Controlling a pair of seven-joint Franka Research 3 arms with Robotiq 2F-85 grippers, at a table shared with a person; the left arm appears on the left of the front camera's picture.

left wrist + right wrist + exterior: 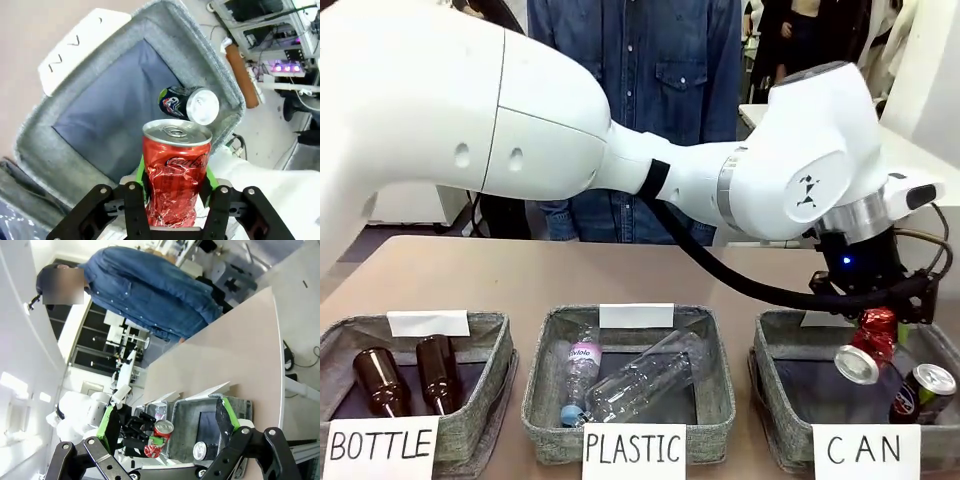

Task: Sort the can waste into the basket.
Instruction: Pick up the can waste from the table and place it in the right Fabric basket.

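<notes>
Even indoor light, soft shadows; wrist views w/ fisheye warp.

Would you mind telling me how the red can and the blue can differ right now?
The red can is held in the shut left gripper above the CAN basket; the blue can already lies inside it. The red can is crumpled and dented; the blue can looks undented. The red can stands roughly along the fingers; the blue can lies tilted against the basket wall. Both have silver tops.
</notes>
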